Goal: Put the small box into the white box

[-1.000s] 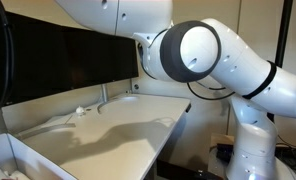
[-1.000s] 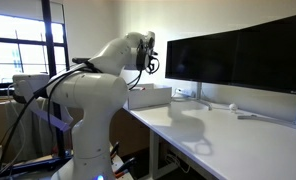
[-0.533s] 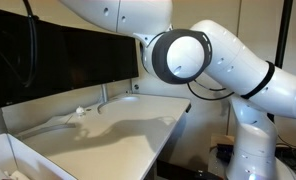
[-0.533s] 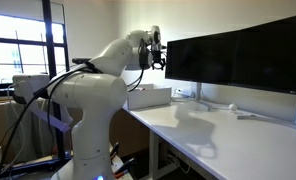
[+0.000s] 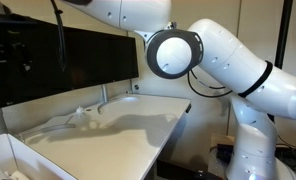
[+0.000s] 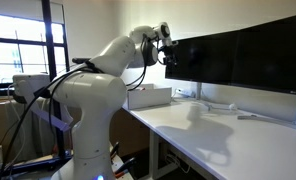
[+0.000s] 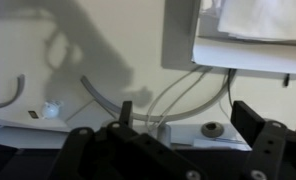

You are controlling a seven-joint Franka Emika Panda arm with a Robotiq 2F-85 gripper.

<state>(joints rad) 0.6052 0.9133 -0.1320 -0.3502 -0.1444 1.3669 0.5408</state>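
The small red and black box shows in no view. The white box is an open-topped bin with thin white walls at the bottom left corner of an exterior view. My gripper hangs high in front of the dark monitors, above the desk end nearest the robot base. In the wrist view my gripper is open and empty, its two black fingers spread over white cables on the desk.
A row of dark monitors lines the back of the white desk. A tiny white object and cables lie on the desk. An open-topped white bin stands at the desk's end; it also shows in the wrist view.
The arm has swung the gripper sideways along the monitors, further over the desk. The jaws stay open and empty.
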